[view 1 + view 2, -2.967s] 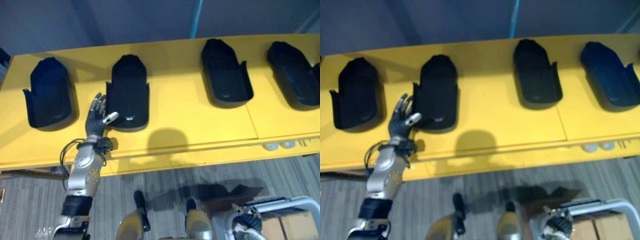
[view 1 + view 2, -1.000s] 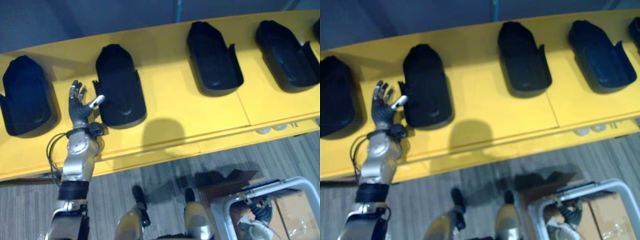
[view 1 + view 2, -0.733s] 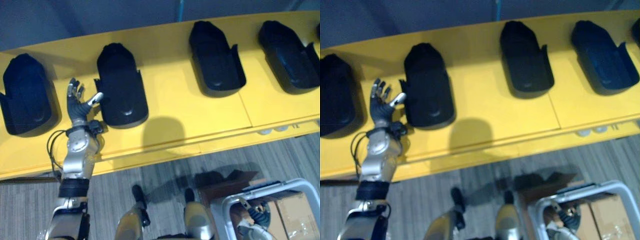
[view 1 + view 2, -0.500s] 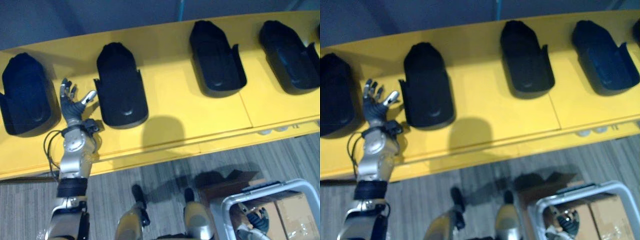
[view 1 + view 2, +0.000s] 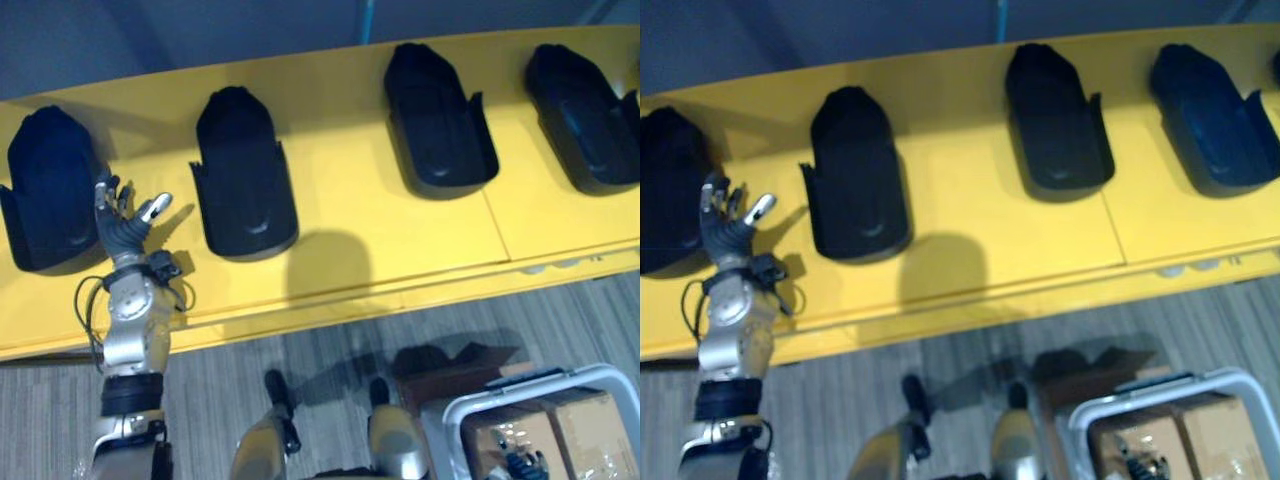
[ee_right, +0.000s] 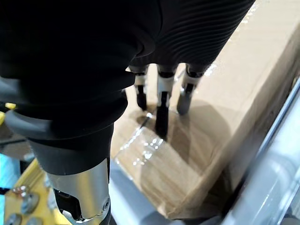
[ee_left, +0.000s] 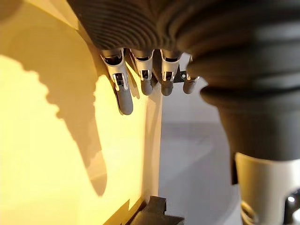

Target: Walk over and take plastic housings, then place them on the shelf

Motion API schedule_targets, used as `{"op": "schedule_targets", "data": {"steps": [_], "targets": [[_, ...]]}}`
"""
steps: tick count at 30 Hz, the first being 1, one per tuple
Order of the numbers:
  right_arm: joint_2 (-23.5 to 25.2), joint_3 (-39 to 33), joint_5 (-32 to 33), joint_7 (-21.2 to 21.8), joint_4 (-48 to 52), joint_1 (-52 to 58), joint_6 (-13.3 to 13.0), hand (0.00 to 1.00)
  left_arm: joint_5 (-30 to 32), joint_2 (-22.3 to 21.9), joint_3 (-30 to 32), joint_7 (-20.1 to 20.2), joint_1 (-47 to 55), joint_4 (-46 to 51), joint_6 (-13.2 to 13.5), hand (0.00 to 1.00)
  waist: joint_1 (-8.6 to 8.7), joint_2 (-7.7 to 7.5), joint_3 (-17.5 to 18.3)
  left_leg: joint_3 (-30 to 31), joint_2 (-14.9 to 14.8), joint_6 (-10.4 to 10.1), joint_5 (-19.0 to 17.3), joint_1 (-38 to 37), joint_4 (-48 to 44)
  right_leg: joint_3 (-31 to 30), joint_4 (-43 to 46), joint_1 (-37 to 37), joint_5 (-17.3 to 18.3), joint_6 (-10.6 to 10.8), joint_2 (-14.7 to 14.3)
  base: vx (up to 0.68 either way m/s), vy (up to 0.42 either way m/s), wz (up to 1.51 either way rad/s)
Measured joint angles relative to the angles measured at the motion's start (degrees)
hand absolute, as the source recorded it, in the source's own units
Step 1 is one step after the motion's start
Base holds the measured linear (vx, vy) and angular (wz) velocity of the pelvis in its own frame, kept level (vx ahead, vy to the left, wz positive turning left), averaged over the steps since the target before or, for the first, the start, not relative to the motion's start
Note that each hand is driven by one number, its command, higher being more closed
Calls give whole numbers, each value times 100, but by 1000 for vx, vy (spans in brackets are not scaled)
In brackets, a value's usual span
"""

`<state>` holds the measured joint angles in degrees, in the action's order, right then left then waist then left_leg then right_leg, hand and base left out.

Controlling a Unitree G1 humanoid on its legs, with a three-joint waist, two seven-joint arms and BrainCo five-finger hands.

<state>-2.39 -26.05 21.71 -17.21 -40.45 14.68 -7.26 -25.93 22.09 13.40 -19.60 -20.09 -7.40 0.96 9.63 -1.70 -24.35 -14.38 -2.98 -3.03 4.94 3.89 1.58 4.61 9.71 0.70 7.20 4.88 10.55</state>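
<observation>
Overhead, four black plastic housings were recorded lying in a row on the yellow shelf [image 5: 350, 200], which ran across the upper half of the frame. The first housing [image 5: 50, 190] was noted at the left edge. The second housing [image 5: 243, 175] lay left of centre, the third housing [image 5: 440, 120] right of centre near the top, and the fourth housing [image 5: 585, 115] at the upper right. All four were set well apart from one another, each with its rounded end toward the bottom of the frame.

The left hand [image 5: 122, 222] was seen at the left of the frame, raised over the bare yellow surface between the first and second housings, just beside the first. Its fingers were spread and straight, with the thumb held out toward the second housing, and nothing was held in it. Whether its fingertips touched the first housing could not be told. In the left wrist view its fingers [image 7: 124, 96] were observed extended beside the yellow surface.

The right hand [image 6: 161, 105] was observed in its own wrist view with fingers hanging straight and relaxed, empty, above a taped cardboard box [image 6: 225, 93]. The box was located at the lower right of the eye view inside a light-grey frame [image 5: 520, 385], on the grey carpeted floor [image 5: 220, 370] below the shelf's front edge.
</observation>
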Motion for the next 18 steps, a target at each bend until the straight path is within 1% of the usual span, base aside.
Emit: {"op": "schedule_targets", "data": {"steps": [4,9,13,16,18], "targets": [[5,-89,-2,0,-44,0,-15,0,1,-2,0,3,27,0,-10,0,-25,41,2,14,-16,-6,-11,-4,0,0,23,0,-3,2,-16,0,0,0],[-4,-246,-10,-2,-49,6,-29,0,-2,-3,7,2,195,2,-11,0,-48,162,26,65,-46,-10,-15,-19,-1,0,71,0,-6,5,-47,0,0,0],[-6,-250,-23,-2,-49,12,-29,0,-6,-3,36,0,230,2,-14,0,-93,179,25,122,-62,-20,-20,-42,2,3,95,26,-6,5,-70,2,-5,3],[-7,-253,-29,-1,-49,16,-28,0,-7,-5,201,-2,282,2,-14,0,-102,187,30,133,-61,-28,-28,-44,5,4,107,26,-6,5,-69,0,0,0],[-12,-297,-62,-2,-49,25,-33,0,-10,-5,219,6,370,2,-13,0,-123,226,52,144,-58,-19,-34,-43,10,7,115,26,-6,5,-68,0,0,0]]}}
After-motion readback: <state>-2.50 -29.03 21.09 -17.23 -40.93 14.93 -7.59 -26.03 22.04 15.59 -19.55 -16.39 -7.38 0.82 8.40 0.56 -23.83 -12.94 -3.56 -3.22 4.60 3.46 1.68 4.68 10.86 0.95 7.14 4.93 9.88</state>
